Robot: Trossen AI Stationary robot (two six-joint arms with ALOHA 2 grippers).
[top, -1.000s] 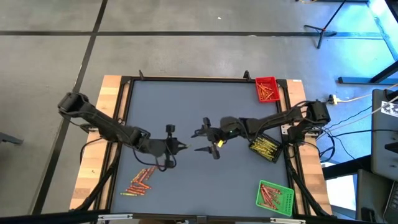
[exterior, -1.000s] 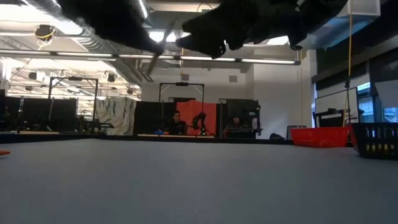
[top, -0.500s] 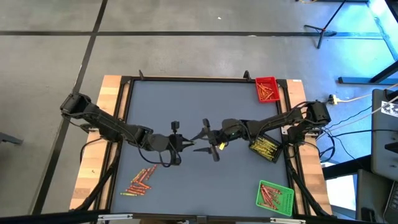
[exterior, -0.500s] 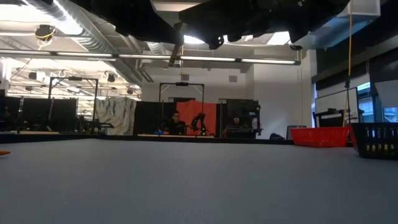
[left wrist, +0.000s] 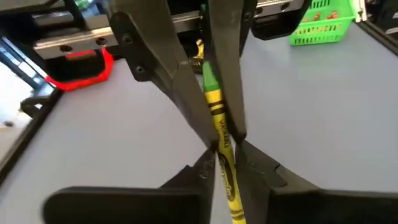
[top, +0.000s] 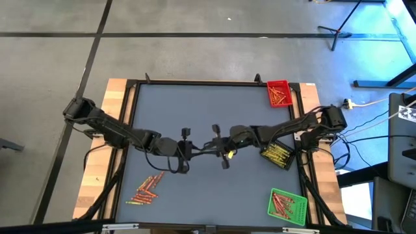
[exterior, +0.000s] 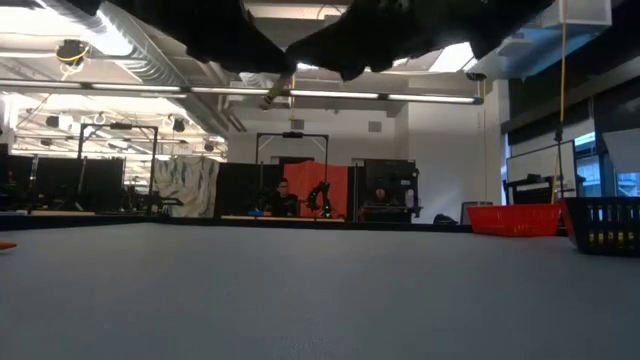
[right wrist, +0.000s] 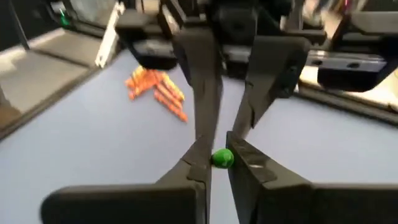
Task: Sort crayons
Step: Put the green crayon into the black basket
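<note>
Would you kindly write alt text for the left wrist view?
A yellow crayon is pinched mid-air between the left tool and the right tool above the grey table. Behind are a red tray and a green tray holding crayons.

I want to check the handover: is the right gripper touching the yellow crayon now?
Touching. In the left wrist view the right gripper has its fingers closed against the yellow crayon, with no gap; the left gripper holds the other end.

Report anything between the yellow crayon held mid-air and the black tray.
Nothing visible. The left tool and right tool both pinch the yellow crayon above mid-table; bare table runs to the black tray.
</note>
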